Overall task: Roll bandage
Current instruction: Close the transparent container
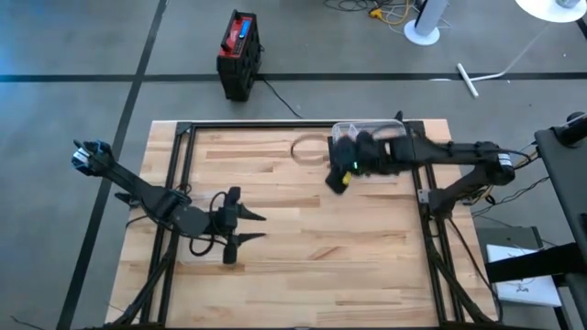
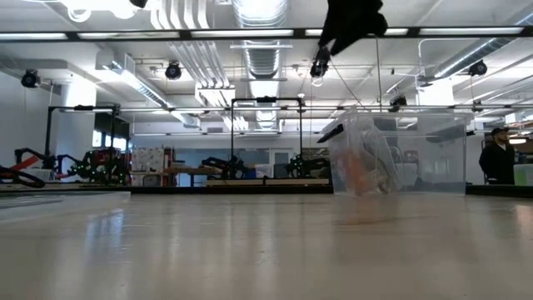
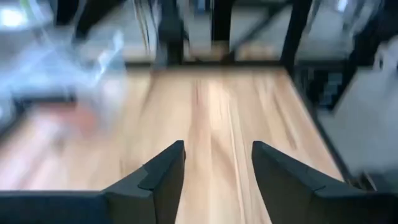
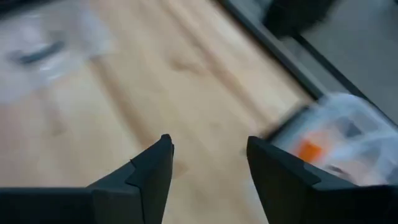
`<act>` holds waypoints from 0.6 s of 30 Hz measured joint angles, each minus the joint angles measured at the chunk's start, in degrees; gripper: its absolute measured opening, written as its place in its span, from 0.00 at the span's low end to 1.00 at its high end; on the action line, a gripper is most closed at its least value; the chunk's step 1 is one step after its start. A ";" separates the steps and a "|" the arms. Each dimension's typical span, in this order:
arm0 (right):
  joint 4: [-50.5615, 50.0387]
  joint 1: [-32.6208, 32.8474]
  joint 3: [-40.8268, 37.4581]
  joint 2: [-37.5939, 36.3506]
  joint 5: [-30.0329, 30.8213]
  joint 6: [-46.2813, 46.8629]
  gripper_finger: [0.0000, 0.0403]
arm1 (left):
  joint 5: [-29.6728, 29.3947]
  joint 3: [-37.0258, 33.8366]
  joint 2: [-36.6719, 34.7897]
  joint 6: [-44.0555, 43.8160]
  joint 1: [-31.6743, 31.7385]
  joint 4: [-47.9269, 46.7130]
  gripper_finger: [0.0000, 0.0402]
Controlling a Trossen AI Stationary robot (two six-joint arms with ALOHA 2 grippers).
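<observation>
A clear plastic box (image 1: 359, 130) stands near the table's far edge; in the low view an orange thing (image 2: 363, 172) lies inside it, perhaps the bandage, though I cannot tell. My right gripper (image 1: 339, 180) hovers open just near of the box, high above the table, nothing between its fingers (image 4: 210, 148). The box with its orange content (image 4: 336, 140) shows beside it in the right wrist view. My left gripper (image 1: 260, 226) stands open at the table's left, above bare wood, its fingers (image 3: 217, 158) apart and empty.
A loop (image 1: 308, 148) of my right gripper's cable hangs in the air left of the box. Black frame rails (image 1: 180, 183) (image 1: 424, 188) run along both table sides. A black and red case (image 1: 240, 53) sits on the floor beyond the far edge. A person (image 2: 498, 157) stands far behind.
</observation>
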 joint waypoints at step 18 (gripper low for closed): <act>18.90 20.28 -1.28 16.49 7.05 -3.76 0.41 | 25.99 -10.27 10.56 -46.41 -1.01 -30.76 0.55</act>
